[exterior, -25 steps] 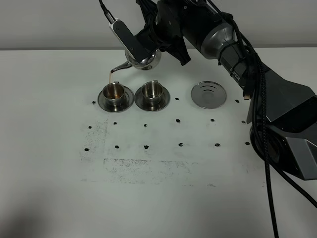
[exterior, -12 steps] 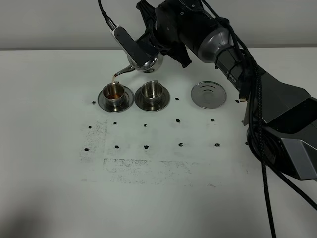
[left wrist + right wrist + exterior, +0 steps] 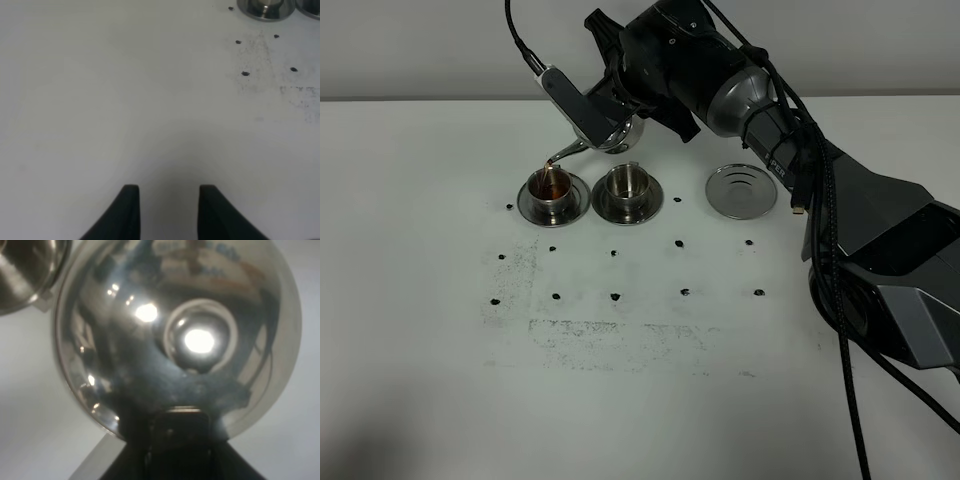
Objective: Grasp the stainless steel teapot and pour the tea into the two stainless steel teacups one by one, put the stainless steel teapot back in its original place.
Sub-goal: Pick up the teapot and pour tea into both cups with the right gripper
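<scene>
**Student:** Fig. 1, overhead view. Where was the shiny, squat stainless steel teapot [image 3: 623,131]?

**Tutor:** Raised off the white table [image 3: 640,400] and tilted spout-down toward the left of the view. The right gripper [image 3: 612,110] was clamped on its loop handle. The right wrist view showed the domed lid and knob from close up, with the dark jaws closed at the pot's edge.

**Student:** And the spout?

**Tutor:** Its thin curved tip hung just above the left-hand teacup [image 3: 549,188], a small cylindrical steel cup. The cup stood on a round steel saucer [image 3: 527,211] and held dark reddish-brown tea [image 3: 552,182]. A trace of the same colour showed at the spout tip. It reached down into the cup.

**Student:** The other pieces?

**Tutor:** The matching right-hand teacup [image 3: 627,183] stood on its own saucer just beside the first. The rims of the two cups did not touch. The flat round steel disc with concentric rings [image 3: 741,190] lay farther right, well apart from the teapot. Small black dots [image 3: 616,297] marked the table in rows.

**Student:** The left gripper [image 3: 167,200]?

**Tutor:** It appeared only in the left wrist view. Its two dark fingers were drawn in narrow, with nothing gripped, above the table and well apart from the cups.
</scene>
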